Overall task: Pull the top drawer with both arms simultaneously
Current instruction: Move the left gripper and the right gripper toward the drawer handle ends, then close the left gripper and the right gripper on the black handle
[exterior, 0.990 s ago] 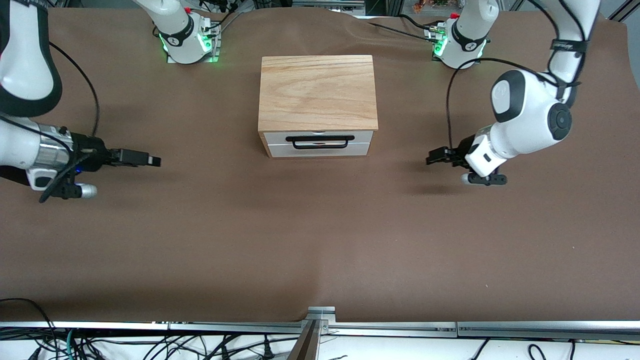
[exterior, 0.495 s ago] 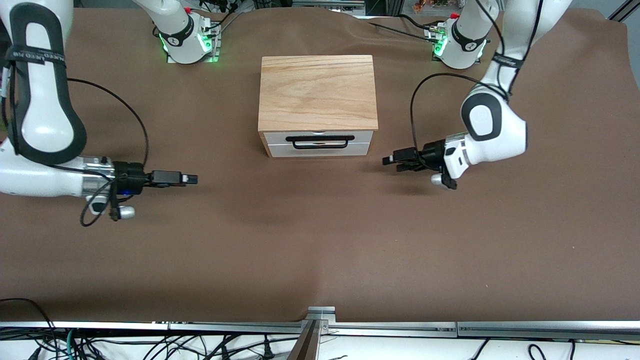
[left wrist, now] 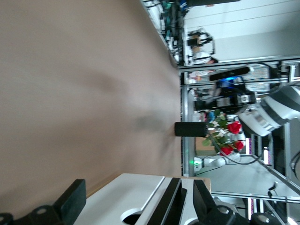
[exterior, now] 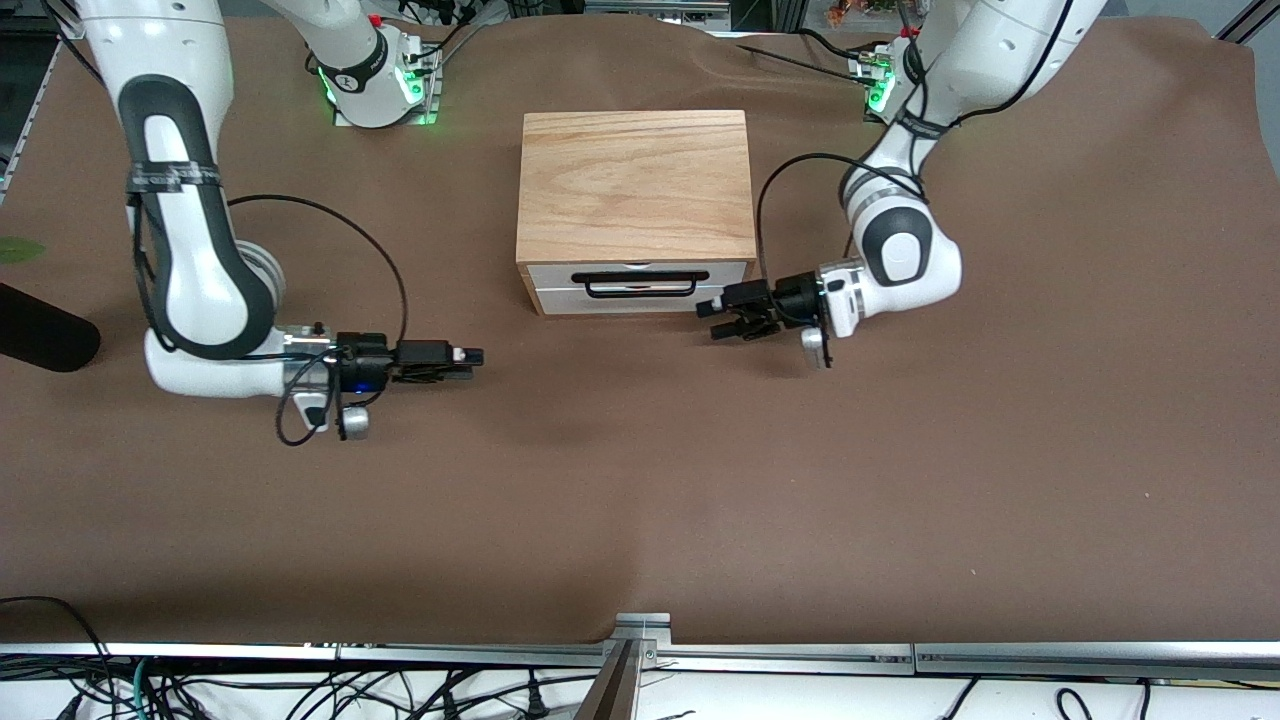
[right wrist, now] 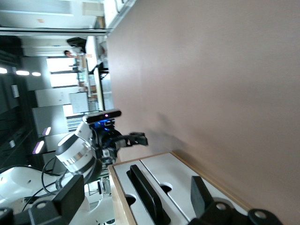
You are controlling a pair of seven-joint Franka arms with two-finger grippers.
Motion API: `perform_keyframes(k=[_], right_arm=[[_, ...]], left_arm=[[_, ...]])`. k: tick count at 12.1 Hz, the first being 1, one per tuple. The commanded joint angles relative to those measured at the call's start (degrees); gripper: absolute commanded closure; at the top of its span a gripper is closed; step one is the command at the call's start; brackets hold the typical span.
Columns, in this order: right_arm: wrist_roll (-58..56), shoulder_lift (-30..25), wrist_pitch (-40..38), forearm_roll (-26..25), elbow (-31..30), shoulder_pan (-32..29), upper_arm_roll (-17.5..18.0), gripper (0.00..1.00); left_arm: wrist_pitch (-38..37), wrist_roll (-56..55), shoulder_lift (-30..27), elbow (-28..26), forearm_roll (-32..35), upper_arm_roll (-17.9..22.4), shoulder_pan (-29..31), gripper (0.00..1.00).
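Note:
The top drawer is shut in the oak-topped cabinet. It has a white front and a long black bar handle. My left gripper is open, low over the table just off the drawer front's corner at the left arm's end. In the left wrist view the handle shows close between its fingers. My right gripper is open over the table toward the right arm's end, short of the cabinet. The right wrist view shows the drawer front and handle.
A lower white drawer front sits under the top one. The brown table cover spreads all around. A black vase of red roses stands at the right arm's end. Both arm bases stand by the cabinet.
Both arms have swung in toward the cabinet from the table's ends. The left gripper has reached the drawer front's corner, and the right gripper has come more than halfway.

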Motion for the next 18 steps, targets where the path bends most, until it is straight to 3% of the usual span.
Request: perform_keyframes(k=[1,5,10,18], right_arm=[[-5.2,0.1,1.3,6.8,-2.8,3.1,-0.2,0.0],[-14.6,0.1,2.3,18.1,-8.2,8.0,-0.2,0.0],[-24.6,2.7,1.5,26.7,-10.1,13.6,-0.2,0.0],[-33.5,2.7,-4.1,26.5,-17.0,14.8,-0.3,0.0]], left_arm=[[-0.8,3.9,0.7,0.9,-3.0,-2.9,0.6,0.0],[-2.1,7.3,-1.2,-1.8,-2.8,-4.6,1.2,0.0],[-13.0,10.9,0.5,-4.3,-2.0,-4.3,3.5,0.04],[-13.2,8.2,3.3,-5.2,-1.6,-3.3,3.7,0.17]])
